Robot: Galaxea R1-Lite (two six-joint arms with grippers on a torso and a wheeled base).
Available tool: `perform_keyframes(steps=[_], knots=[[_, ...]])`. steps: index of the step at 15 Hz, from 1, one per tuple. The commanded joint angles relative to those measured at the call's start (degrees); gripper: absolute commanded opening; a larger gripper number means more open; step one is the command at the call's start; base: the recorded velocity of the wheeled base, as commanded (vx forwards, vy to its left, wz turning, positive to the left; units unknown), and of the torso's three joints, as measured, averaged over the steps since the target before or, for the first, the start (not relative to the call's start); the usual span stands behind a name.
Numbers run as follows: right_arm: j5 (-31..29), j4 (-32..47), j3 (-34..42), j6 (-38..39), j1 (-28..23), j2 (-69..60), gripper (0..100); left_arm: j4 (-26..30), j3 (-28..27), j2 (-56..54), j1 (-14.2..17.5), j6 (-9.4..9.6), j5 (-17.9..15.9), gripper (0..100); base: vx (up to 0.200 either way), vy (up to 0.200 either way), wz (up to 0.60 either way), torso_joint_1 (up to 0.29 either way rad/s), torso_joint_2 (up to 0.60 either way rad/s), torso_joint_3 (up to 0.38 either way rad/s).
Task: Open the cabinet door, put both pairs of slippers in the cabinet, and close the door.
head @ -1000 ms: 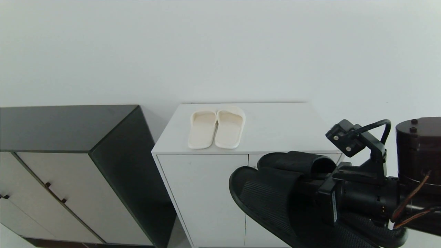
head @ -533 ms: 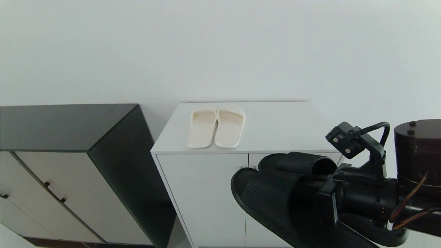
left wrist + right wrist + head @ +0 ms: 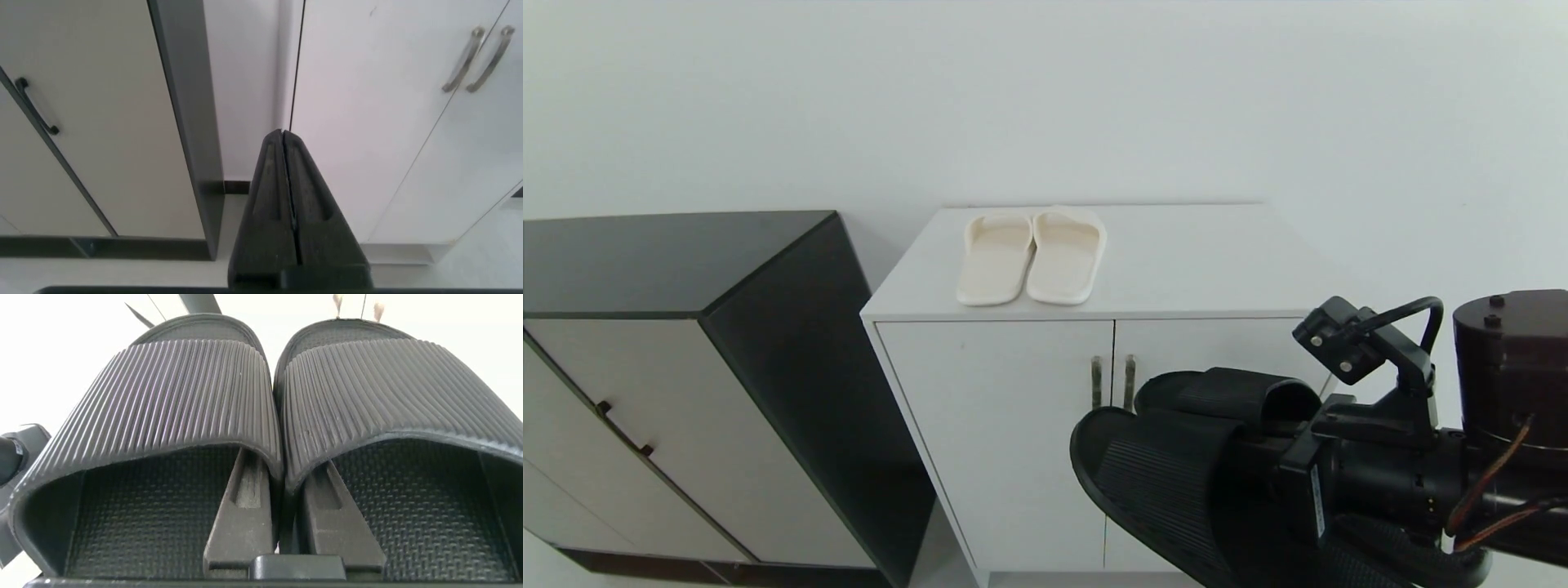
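A cream pair of slippers [image 3: 1031, 257] lies side by side on top of the white cabinet [image 3: 996, 425]. Both cabinet doors are shut, and their two metal handles [image 3: 1112, 381] meet at the middle. A black ribbed pair of slippers [image 3: 1176, 482] hangs in front of the right door, below the handles. My right gripper [image 3: 284, 508] is shut on the black slippers [image 3: 196, 384], one finger inside each and the inner walls pinched between them. My left gripper [image 3: 283, 143] is shut and holds nothing, low down before the white cabinet's left edge.
A black cabinet [image 3: 686, 261] with pale doors and small dark handles [image 3: 625, 429] stands close to the left of the white one, with a narrow gap [image 3: 245, 90] between them. A plain white wall rises behind both. The floor [image 3: 122, 269] lies below.
The whole head view has shifted, so the cabinets sit higher in the picture and the door handles now show. The black slippers stay in the right gripper.
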Motion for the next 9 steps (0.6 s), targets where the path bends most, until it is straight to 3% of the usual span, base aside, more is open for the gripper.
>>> perform_keyframes(steps=[1, 2, 3, 9], knots=[[0.0, -0.1, 0.0, -0.1, 0.0, 0.1, 0, 0.0, 0.0, 0.1, 0.1, 0.03, 0.0, 0, 0.0, 0.0, 0.0, -0.222, 0.53, 0.32], [0.0, 0.0, 0.0, -0.4, 0.0, 0.1, 0, 0.0, 0.0, 0.1, 0.0, 0.03, 0.0, 0, 0.0, 0.0, 0.0, -0.212, 0.51, 0.315], [0.0, 0.0, 0.1, -0.9, 0.0, 0.2, 0, 0.0, 0.0, 0.1, 0.0, -0.06, 0.0, 100, 0.0, 0.0, 0.0, -0.203, 0.52, 0.31], [0.0, -0.1, 1.0, -2.0, 0.0, 0.6, 0, 0.0, 0.0, 0.1, 0.0, 0.11, 0.0, 100, 0.0, 0.0, 0.0, -0.172, 0.5, 0.318]])
